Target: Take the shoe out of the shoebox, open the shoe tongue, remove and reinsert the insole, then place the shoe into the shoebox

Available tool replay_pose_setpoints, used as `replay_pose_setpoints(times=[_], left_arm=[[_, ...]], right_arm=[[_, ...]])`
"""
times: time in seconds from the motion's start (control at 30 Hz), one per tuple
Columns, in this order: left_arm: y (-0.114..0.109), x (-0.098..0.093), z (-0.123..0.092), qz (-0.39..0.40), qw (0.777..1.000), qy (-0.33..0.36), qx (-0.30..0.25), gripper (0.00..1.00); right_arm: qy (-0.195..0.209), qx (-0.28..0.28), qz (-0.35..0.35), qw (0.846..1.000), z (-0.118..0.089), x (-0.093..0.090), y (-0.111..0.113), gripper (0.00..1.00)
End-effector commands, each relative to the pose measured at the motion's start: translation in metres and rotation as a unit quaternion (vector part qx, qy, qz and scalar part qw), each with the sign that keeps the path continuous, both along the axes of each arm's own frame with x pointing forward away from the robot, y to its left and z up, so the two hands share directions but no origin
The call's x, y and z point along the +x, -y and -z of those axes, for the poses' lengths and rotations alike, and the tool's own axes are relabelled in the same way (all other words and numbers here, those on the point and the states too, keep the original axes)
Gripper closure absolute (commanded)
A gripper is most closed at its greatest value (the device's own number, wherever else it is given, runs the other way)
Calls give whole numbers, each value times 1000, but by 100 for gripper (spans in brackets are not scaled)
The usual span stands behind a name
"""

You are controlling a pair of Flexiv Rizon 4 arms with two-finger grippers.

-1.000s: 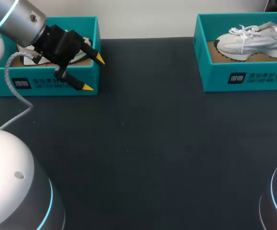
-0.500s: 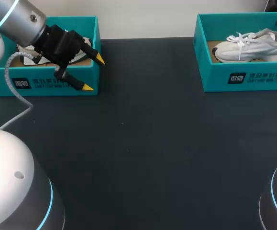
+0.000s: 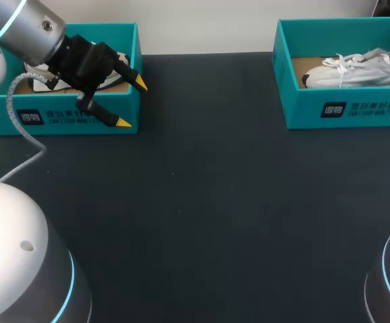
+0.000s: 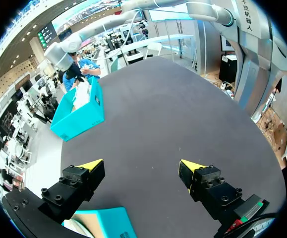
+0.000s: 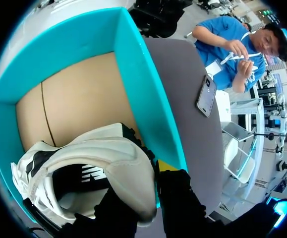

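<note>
A white shoe (image 3: 353,70) lies low inside the teal shoebox (image 3: 343,111) at the back right of the table. In the right wrist view my right gripper (image 5: 152,174) is shut on the heel collar of the white shoe (image 5: 84,163), over the box's brown floor (image 5: 69,104). In the head view that gripper is almost entirely past the right edge. My left gripper (image 3: 131,102) hangs open with nothing in it, in front of a second teal box (image 3: 73,118). From the left wrist, the left gripper (image 4: 141,168) shows spread yellow tips above bare table.
The second teal box at the back left holds another white and black shoe (image 3: 43,79), partly hidden by my left arm. Its corner (image 4: 106,223) shows under the left gripper. A grey cable (image 3: 19,134) runs from the left arm. The dark tabletop (image 3: 208,202) spreads between the boxes.
The white shoe has come down a little further inside the right shoebox. The left arm has not moved.
</note>
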State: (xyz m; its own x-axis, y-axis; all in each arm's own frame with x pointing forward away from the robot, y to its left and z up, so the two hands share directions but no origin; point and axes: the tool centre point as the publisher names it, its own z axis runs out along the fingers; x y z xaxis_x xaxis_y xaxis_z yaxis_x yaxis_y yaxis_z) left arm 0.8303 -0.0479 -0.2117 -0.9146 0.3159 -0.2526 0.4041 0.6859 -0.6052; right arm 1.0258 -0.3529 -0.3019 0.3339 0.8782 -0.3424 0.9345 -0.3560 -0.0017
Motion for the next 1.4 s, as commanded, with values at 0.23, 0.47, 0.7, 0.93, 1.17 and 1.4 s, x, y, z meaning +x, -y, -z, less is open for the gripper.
replay_pose_setpoints(times=[0.23,0.47,0.7,0.93,1.17,1.4], left_arm=[[0,0,0,0,1000,0,1,0],[0,0,0,0,1000,0,1,0],[0,0,0,0,1000,0,1,0],[0,0,0,0,1000,0,1,0],[0,0,0,0,1000,0,1,0],[0,0,0,0,1000,0,1,0]], right_arm=[[-8,-3,-8,1000,15,-9,-1,100],[-14,1,-11,1000,27,-11,-3,100],[-12,8,-9,1000,39,-11,-3,100],[-20,11,-20,1000,53,-10,-7,100],[-24,13,-19,999,64,-10,-6,100],[-15,14,-26,999,73,-8,-4,100]])
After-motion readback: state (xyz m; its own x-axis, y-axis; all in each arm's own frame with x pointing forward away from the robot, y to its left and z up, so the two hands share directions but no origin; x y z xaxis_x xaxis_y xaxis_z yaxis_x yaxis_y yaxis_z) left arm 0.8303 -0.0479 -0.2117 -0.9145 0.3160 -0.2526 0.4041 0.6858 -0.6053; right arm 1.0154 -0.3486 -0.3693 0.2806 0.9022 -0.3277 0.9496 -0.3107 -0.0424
